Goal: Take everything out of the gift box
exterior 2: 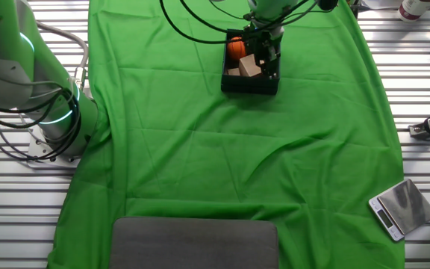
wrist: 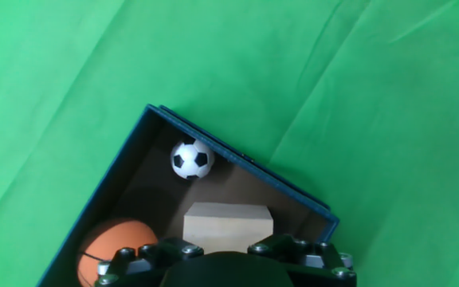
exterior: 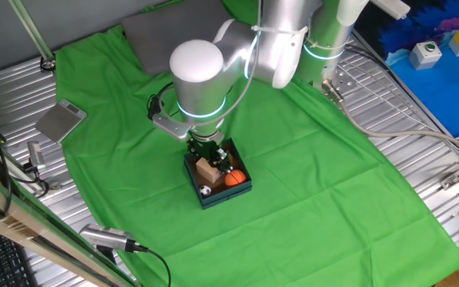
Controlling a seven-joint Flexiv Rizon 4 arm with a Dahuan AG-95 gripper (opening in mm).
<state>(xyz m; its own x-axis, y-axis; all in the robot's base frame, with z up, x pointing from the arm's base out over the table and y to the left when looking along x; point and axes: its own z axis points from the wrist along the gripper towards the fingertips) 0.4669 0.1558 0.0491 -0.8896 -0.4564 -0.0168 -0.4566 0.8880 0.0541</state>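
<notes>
Hand [exterior: 210, 156]: we see it low inside the gift box [exterior: 237, 189], over a wooden cube [wrist: 228, 226]; we cannot tell its opening.
Box: on the green cloth [exterior: 317, 175].
Contents: orange ball [wrist: 114, 247], soccer ball [wrist: 191, 159] in a corner.

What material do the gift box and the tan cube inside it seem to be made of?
The gift box looks like cardboard: thin, straight walls, matte dark blue outside and plain brown inside. The tan cube looks like unpainted wood, pale and matte with sharp edges, though no grain is clear at this size, so that remains a guess.
</notes>
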